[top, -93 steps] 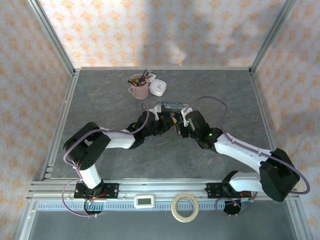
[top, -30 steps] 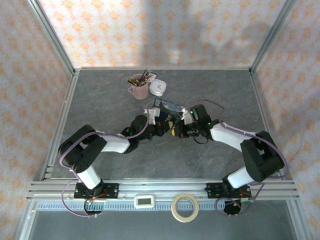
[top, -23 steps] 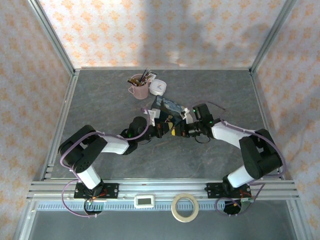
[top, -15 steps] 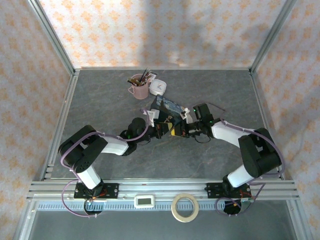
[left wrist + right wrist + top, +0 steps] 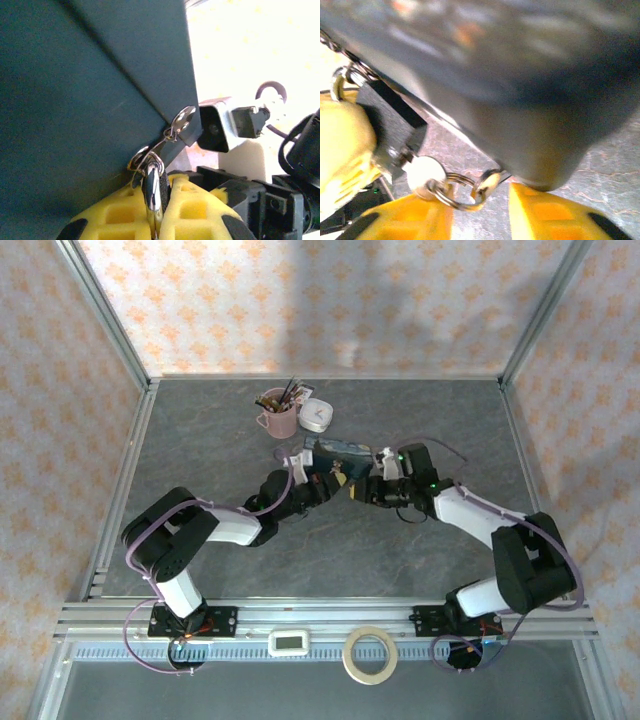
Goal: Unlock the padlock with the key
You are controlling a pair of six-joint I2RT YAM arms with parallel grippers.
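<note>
Looking at the tiny dark-bodied padlock with the thin silver shackle (image 5: 387, 112): it sits between the two grippers, just beside the near edge of the rectangular blue picture-printed tin (image 5: 335, 451).

The shackle end is pinched in the left gripper (image 5: 154, 205), with the yellow pads clamped tight on the silver loop. The other end of the body carries the small round-headed silver key (image 5: 424, 172). It looks seated in the keyway, but the blade is hidden, so I can't confirm depth. A thin wire split ring (image 5: 454, 194) dangles off the key head.

The right gripper (image 5: 480, 217) is partly open with nothing pinched. The ring hangs in the gap, close to one yellow finger (image 5: 405, 220), with the key head just above it.

Step in hand, my read: grab the key head and turn it. To do it well:
- Close on the flat round head, not the ring. The ring will only swivel and gives no torque.
- Line the wrist roll axis up with the key blade, or the turn levers the key sideways.
- The left must hold the shackle firm. The body can probably pivot on it, so expect some wind-up before the lock gives.
- The parts are small, smooth metal, so slip risk is high. Roll slowly.

The pink mug of brushes (image 5: 277, 416) is well apart and shouldn't interfere.
</note>
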